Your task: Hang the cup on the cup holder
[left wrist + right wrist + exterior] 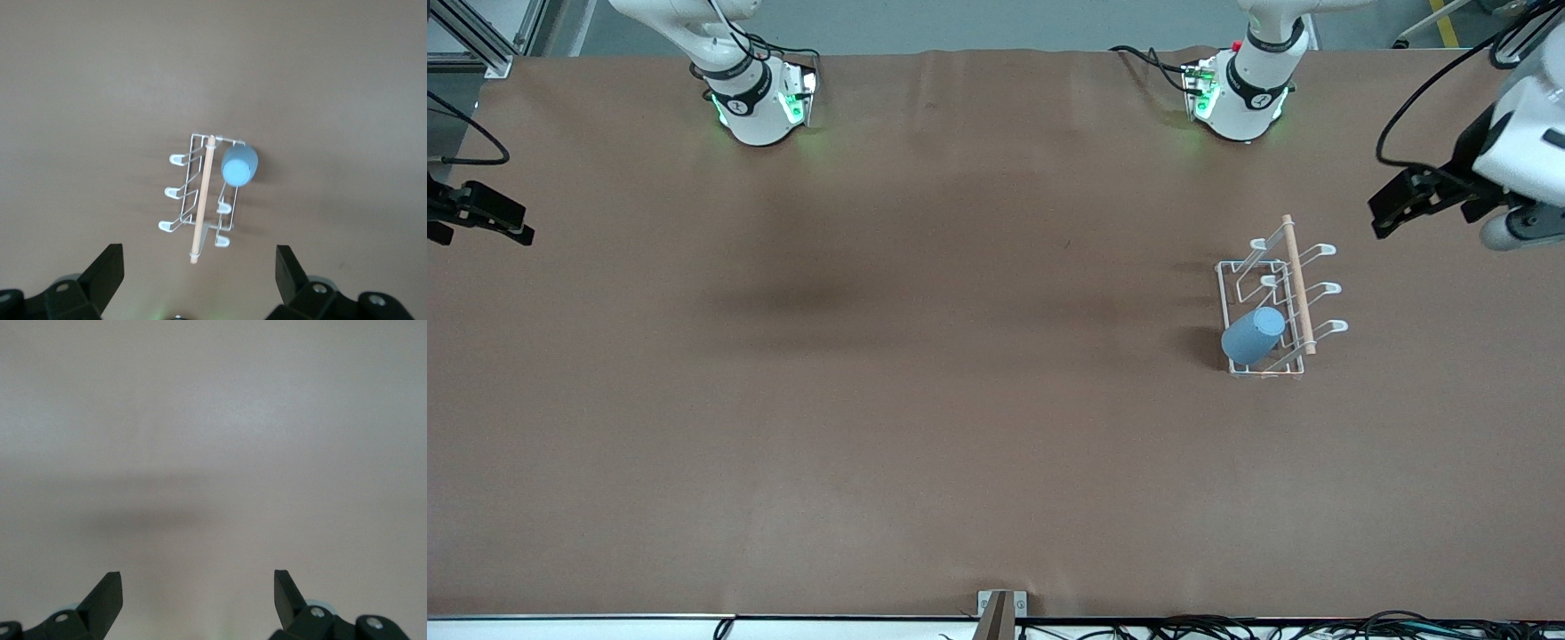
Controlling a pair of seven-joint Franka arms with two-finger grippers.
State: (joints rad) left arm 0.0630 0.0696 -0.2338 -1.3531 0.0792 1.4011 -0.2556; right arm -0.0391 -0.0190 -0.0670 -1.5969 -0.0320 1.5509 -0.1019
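The light-blue cup [1253,334] hangs upside down on a prong of the white wire cup holder [1279,298], at the rack's end nearer the front camera. The rack stands toward the left arm's end of the table, with a wooden rod [1298,284] along its top. Both also show in the left wrist view: the cup [238,165] and the rack [200,200]. My left gripper [1392,209] is open and empty, up in the air beside the rack; it also shows in its wrist view [199,270]. My right gripper [480,216] is open and empty over bare table; it also shows in its wrist view [198,593].
The brown table [925,373] is bare apart from the rack. The two arm bases [760,102] [1240,93] stand along its edge farthest from the front camera. Cables lie along the table's near edge [1227,627].
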